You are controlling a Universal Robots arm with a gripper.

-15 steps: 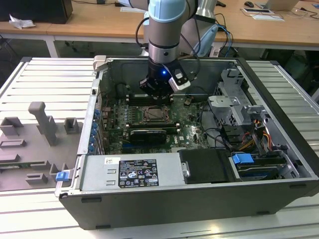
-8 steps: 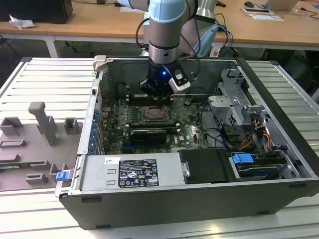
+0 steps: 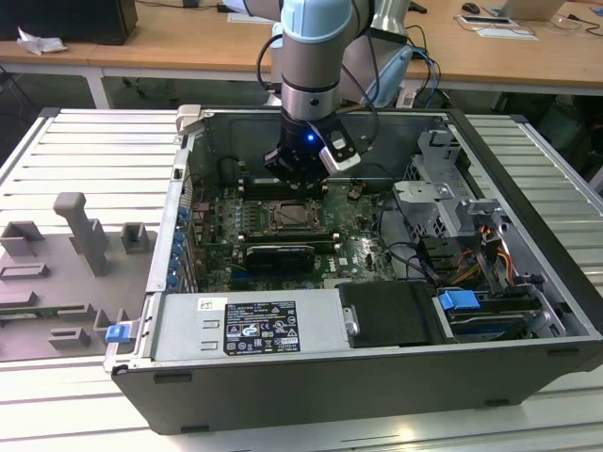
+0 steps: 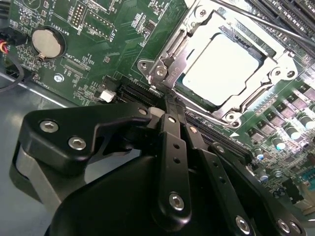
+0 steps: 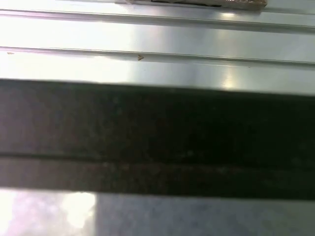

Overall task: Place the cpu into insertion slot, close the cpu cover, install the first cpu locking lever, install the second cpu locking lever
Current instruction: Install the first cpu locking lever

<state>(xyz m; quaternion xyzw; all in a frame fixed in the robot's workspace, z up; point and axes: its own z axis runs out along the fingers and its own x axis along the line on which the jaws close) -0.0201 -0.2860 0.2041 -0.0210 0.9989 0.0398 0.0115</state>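
In the second wrist view the cpu (image 4: pixel 221 69) lies seated in the insertion slot (image 4: pixel 275 51) of the green motherboard (image 4: pixel 98 44), with the cpu cover (image 4: pixel 189 46) folded down around its pale face. The end effector (image 4: pixel 165 101) has its black fingers (image 4: pixel 172 128) pressed together, gripping nothing, tips right at the socket's corner. In the exterior view the end effector (image 3: pixel 300 179) hangs inside the open computer case (image 3: pixel 377 377), just beyond the socket.

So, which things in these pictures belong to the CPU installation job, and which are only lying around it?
Belong to the job:
- cpu, lying in the insertion slot
- cpu cover, down around the chip
- gripper, fingers together, tip at the socket's corner

Just lying about:
- coin battery
- memory slots
- power supply
- blue cable clip
- grey fixtures beside the case
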